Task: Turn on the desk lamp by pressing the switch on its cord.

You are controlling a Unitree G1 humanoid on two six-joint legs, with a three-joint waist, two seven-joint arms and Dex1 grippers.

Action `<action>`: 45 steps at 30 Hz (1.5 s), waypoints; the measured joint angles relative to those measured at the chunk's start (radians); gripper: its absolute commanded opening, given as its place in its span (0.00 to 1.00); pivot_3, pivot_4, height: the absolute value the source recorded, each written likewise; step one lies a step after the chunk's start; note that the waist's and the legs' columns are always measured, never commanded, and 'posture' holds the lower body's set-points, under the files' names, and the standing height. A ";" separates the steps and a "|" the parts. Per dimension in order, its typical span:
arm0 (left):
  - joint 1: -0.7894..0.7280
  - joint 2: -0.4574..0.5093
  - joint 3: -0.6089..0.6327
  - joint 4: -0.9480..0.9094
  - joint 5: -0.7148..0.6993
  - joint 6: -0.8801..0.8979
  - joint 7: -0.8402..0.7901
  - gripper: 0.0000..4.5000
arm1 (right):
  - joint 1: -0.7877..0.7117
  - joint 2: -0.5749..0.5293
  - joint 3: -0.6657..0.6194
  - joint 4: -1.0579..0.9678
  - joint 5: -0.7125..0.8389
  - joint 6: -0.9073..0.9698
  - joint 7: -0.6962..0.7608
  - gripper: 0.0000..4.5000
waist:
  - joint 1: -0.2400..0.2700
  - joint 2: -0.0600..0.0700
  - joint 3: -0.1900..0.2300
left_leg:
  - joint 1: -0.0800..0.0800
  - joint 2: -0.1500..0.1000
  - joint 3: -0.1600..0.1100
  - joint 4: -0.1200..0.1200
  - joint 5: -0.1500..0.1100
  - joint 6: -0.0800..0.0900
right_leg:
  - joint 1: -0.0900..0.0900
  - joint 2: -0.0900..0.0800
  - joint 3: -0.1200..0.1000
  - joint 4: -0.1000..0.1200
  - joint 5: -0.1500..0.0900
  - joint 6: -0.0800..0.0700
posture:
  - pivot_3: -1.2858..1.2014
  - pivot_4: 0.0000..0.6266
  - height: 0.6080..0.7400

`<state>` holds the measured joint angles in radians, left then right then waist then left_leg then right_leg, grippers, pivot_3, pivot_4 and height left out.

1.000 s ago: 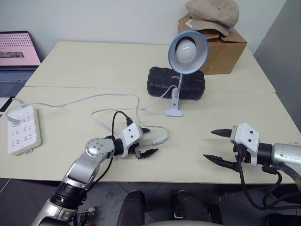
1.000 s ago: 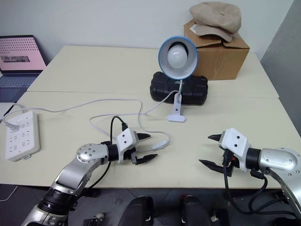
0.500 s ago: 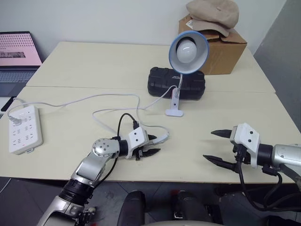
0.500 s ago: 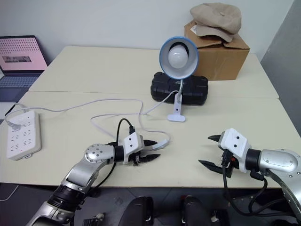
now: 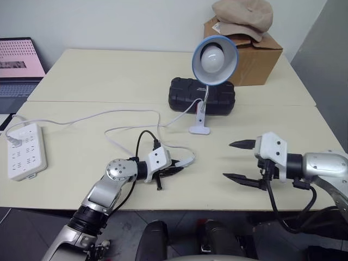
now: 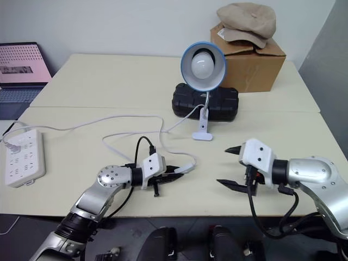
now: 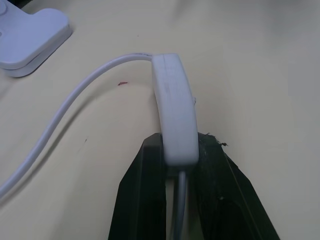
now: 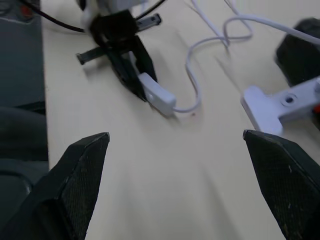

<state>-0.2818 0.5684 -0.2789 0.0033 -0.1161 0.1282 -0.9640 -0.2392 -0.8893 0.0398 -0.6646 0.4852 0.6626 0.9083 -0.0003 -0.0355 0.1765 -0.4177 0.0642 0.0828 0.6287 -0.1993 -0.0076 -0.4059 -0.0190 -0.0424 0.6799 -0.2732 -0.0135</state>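
A pale cream desk [image 5: 109, 70] is filling most of the scene, with a seam running across it from left to right. A plain white wall [image 5: 136, 22] is standing behind its far edge. A grey panel [image 5: 326, 60] is rising past the far right corner. A laptop [image 5: 19, 62] with a pink screen is sitting beyond the left edge. Dark floor [image 5: 16, 228] is showing under the near edge. Even, soft light is falling over the desk, casting only faint shadows.
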 measured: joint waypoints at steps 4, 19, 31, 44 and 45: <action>0.002 0.039 0.035 -0.048 -0.008 0.026 -0.012 0.09 | -0.206 0.104 0.208 0.088 -0.069 0.018 0.007 1.00 | -0.006 0.000 0.000 | 0.000 0.000 0.001 -0.001 0.000 0.000 | -0.001 0.000 0.001 0.000 0.000 0.000 | 0.52 0.24 1.00; 0.085 0.077 0.110 -0.209 -0.041 0.148 0.012 0.09 | -0.447 0.361 0.532 0.473 -0.331 -0.117 0.055 1.00 | -0.001 0.000 0.000 | -0.001 0.001 0.002 0.000 0.000 0.000 | -0.001 -0.001 0.000 0.001 -0.001 -0.001 | 0.52 0.24 1.00; 0.085 0.077 0.110 -0.230 -0.042 0.170 0.012 0.09 | -0.449 0.404 0.534 0.563 -0.409 -0.178 0.096 1.00 | -0.002 0.000 0.000 | -0.001 0.001 0.002 0.000 0.000 0.000 | -0.001 -0.001 0.000 0.001 -0.001 -0.001 | 0.52 0.24 1.00; 0.085 0.077 0.110 -0.230 -0.042 0.171 0.006 0.09 | -0.460 0.428 0.533 0.643 -0.485 -0.272 0.109 0.42 | -0.002 0.000 0.000 | -0.001 0.001 0.002 0.000 0.000 0.000 | -0.001 -0.001 0.000 0.001 -0.001 -0.001 | 0.52 0.24 1.00; 0.085 0.077 0.110 -0.230 -0.042 0.171 0.004 0.09 | -0.460 0.429 0.532 0.647 -0.489 -0.278 0.110 0.36 | -0.002 0.000 0.000 | -0.001 0.001 0.002 0.000 0.000 0.000 | -0.001 -0.001 0.000 0.001 -0.001 -0.001 | 0.52 0.24 1.00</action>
<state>-0.1966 0.6451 -0.1691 -0.2264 -0.1577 0.2990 -0.9604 -0.6994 -0.4604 0.5715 -0.0180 -0.0040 0.3848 1.0183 -0.0019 -0.0357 0.1765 -0.4188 0.0647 0.0846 0.6287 -0.1993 -0.0076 -0.4071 -0.0196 -0.0425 0.6809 -0.2740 -0.0144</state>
